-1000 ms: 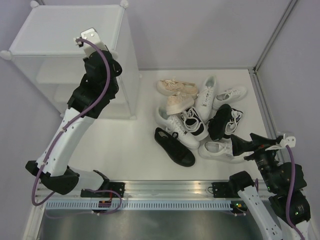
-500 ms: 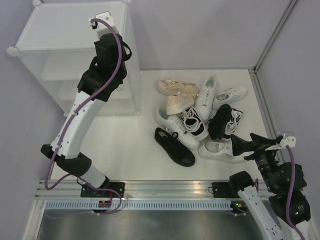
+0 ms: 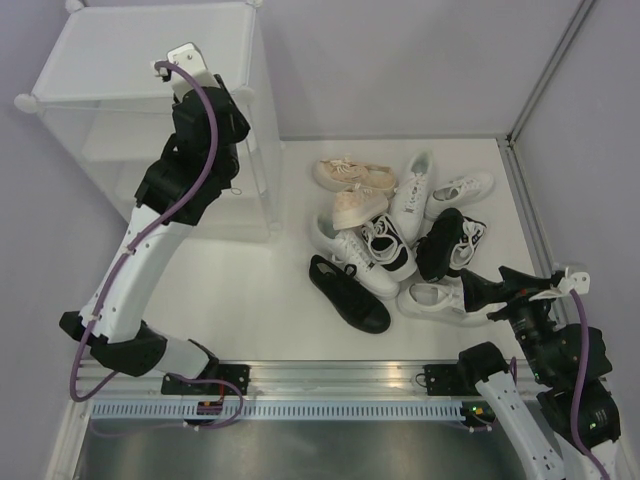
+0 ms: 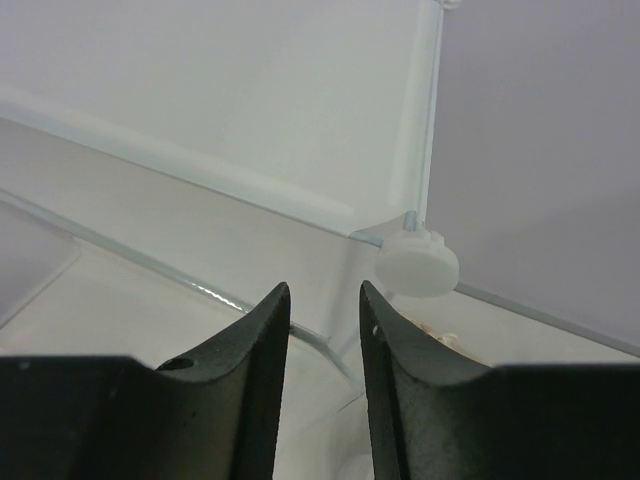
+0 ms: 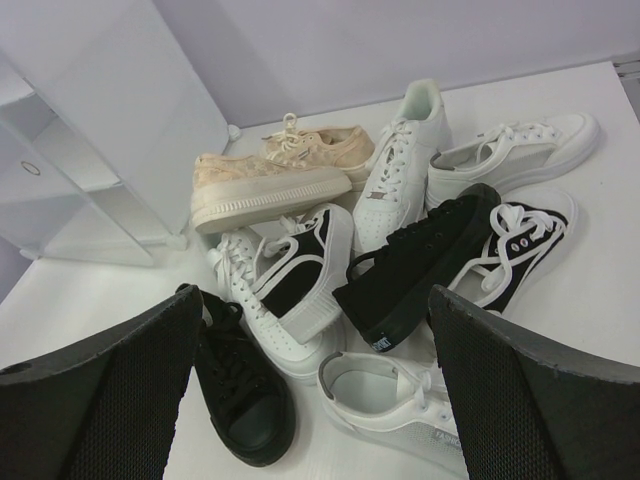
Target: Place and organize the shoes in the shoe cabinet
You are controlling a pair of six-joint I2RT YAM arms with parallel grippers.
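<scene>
Overhead and wrist views of the two arms at the desk (image 3: 260, 290). The shoe cabinet (image 3: 110, 60) stands at the far left corner, and none of its shelves that show carries a shoe. The shoes lie in a loose heap on the desk to the right of the cabinet: two beige sneakers (image 3: 352, 187) at the far side, one resting across the other; an all-black sneaker (image 3: 348, 293) at the near edge of the heap; a black-and-white sneaker (image 3: 388, 247) in the middle, lying on a white one; a black shoe with white laces (image 3: 450, 243) to its right; white sneakers (image 3: 411, 192) around them. The left arm is raised against the cabinet's front; its hand (image 4: 322, 295) is empty, fingers parted by a narrow gap, facing a shelf edge and a round corner connector (image 4: 417, 265). The right hand (image 5: 315, 300) hovers at the near right of the heap, fingers spread wide, holding nothing.
</scene>
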